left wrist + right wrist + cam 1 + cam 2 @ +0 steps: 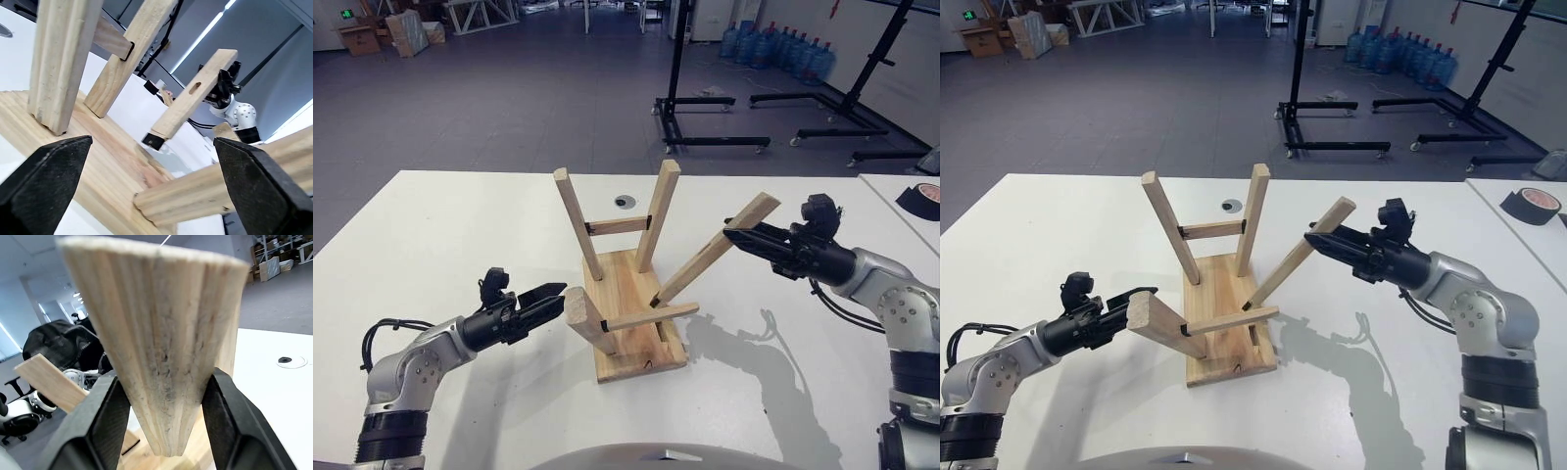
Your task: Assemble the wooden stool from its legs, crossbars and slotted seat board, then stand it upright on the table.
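The stool lies upside down, its seat board (641, 360) flat on the white table. Two legs (576, 220) (658, 211) stand up from the board's far end, joined by a crossbar (619, 225). A third leg (705, 259) leans to the right, with my right gripper (736, 235) shut on its upper end (161, 357). A fourth leg (587, 318) tilts low toward the left, with a crossbar (651, 316) whose other end is free. My left gripper (548, 297) is open just beside that leg's free end, fingers (44, 186) spread wide.
A round cable hole (625, 202) sits in the table behind the stool. A roll of black tape (1532, 204) lies on the neighbouring table at the right. Black wheeled frames (710, 108) stand on the floor beyond the far edge.
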{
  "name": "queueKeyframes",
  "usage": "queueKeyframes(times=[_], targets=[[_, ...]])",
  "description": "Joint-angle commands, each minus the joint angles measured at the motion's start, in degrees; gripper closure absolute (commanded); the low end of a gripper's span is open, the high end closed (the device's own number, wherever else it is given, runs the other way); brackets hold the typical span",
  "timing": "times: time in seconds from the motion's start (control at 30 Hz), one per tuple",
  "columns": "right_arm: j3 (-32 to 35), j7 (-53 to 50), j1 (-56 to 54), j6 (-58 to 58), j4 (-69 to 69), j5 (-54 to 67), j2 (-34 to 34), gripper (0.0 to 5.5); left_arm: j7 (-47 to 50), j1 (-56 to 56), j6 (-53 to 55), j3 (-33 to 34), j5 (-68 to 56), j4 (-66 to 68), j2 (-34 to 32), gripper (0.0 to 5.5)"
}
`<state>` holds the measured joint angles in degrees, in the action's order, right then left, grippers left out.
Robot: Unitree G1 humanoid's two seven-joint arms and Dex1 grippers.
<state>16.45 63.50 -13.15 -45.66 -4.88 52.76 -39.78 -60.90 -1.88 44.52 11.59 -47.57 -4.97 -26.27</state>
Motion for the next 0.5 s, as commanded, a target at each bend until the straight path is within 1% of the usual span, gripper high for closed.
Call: queueKeyframes(times=[0.03, 0.2, 0.3, 0.5], targets=[[-1.1, 4.4, 1.3, 3.2, -2.0, -2.5, -2.9, 3.47, 3.4, -2.5, -5.0, -2.7, 5.7, -2.6, 0.0, 0.95], [-2.1, 10.0, 2.4, 5.7, -2.0, -3.9, -4.7, 3.47, 3.6, -5.0, -11.4, -8.8, 14.4, -5.2, -2.8, 0.95], [-3.6, 13.8, 1.2, 6.0, -0.6, -4.5, -6.7, 3.47, 4.5, -4.4, -13.1, -9.9, 16.0, -4.2, -2.3, 0.95], [-7.6, 17.5, -1.7, 9.7, 2.1, -8.4, -7.2, 3.47, 5.0, -3.5, -14.8, -11.2, 17.1, -2.5, -2.1, 0.95]])
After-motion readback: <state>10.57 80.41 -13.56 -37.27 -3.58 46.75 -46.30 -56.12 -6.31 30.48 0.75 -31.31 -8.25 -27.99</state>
